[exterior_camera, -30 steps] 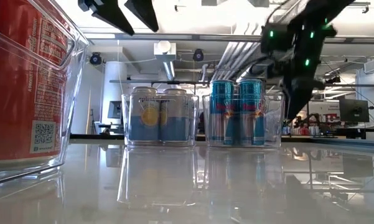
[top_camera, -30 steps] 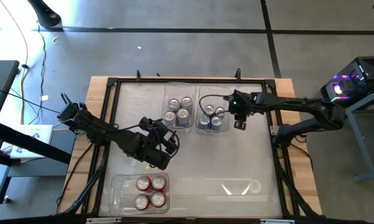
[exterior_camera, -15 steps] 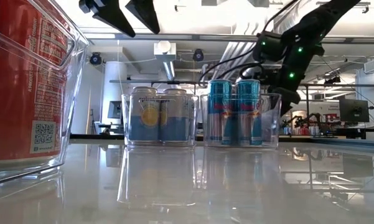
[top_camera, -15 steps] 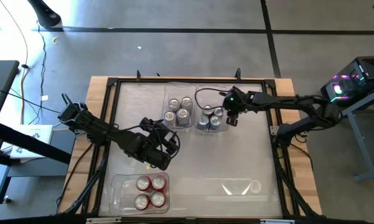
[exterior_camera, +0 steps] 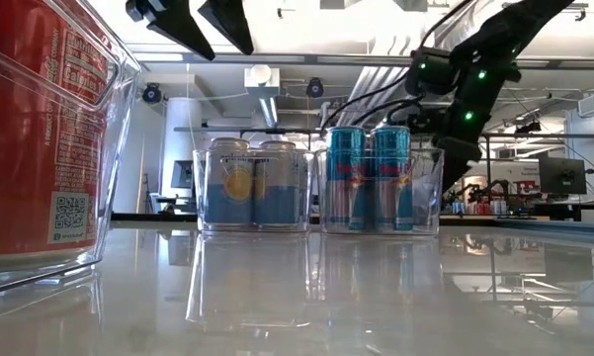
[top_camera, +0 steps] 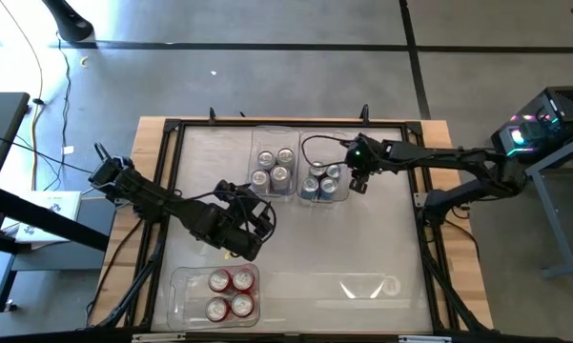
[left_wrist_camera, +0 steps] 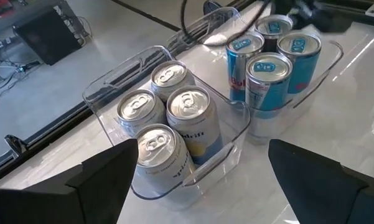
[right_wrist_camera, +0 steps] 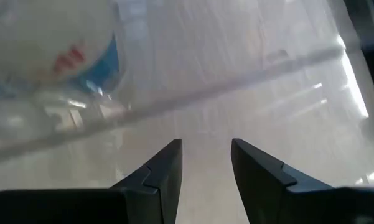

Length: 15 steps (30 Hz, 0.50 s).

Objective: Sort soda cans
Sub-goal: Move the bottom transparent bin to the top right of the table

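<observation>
On the far half of the desk (top_camera: 391,238), two clear bins sit side by side. One holds four silver-grey cans (top_camera: 275,168) with pale blue-and-yellow labels, the other four blue cans (top_camera: 322,181). A third bin at the near left edge holds four red cans (top_camera: 231,293). Every can stands upright, silver top up, packed so that each touches its neighbours. By colour the sort looks complete.

The right gripper (top_camera: 358,181) sits low at the outer side of the blue cans' bin, touching it or nearly so. Its fingers (right_wrist_camera: 162,168) are slightly parted and hold nothing; the wrist view shows them pointing at bare desk next to the bin's clear wall. It seems to be nudging or squaring this bin rather than taking a can. The left gripper (top_camera: 240,232) hovers over the middle of the desk, well apart from the bins, fingers (left_wrist_camera: 106,177) spread wide and empty.

These cans look stiff and smooth, so a grip could slip on the rounded metal. If full they are fairly heavy for their size; if empty, light and easy to dent. Packed this tightly, their sides are hard to reach, so I would take one across the upper body just under the rim, from above. The thin plastic bin probably slides readily on the glossy desk, so a push low on its wall should move it without tipping.
</observation>
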{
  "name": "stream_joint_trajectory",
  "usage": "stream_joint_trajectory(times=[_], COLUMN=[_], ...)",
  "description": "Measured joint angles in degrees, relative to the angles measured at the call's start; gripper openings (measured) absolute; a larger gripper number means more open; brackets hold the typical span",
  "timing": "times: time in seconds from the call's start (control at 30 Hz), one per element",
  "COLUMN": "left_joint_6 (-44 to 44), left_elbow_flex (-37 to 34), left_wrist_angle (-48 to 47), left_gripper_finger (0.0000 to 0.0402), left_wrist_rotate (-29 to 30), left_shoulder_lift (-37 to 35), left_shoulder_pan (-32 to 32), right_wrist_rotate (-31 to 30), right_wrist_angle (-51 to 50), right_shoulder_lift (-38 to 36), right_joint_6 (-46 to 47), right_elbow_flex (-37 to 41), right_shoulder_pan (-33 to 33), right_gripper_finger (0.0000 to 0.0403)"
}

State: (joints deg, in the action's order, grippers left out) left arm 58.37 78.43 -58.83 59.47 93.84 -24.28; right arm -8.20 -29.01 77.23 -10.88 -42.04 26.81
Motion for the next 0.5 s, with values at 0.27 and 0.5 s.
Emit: stream_joint_trajectory(times=[0.27,0.5], left_joint_6=[-10.0,0.0], left_elbow_flex=[0.0,0.0], left_wrist_angle=[-2.9,-21.0], left_gripper_finger=[0.0355,0.0355], left_wrist_rotate=[-12.0,-37.1], left_shoulder_lift=[-0.2,-0.2], left_shoulder_pan=[-3.7,-13.1], right_wrist_rotate=[-0.2,2.2], right_wrist_angle=[-11.9,-12.9], right_shoulder_lift=[-11.5,-23.4], right_joint_6=[7.8,16.9], right_elbow_flex=[0.0,0.6], right_shoulder_pan=[-0.7,-9.4], right_gripper_finger=[0.0133,0.0133])
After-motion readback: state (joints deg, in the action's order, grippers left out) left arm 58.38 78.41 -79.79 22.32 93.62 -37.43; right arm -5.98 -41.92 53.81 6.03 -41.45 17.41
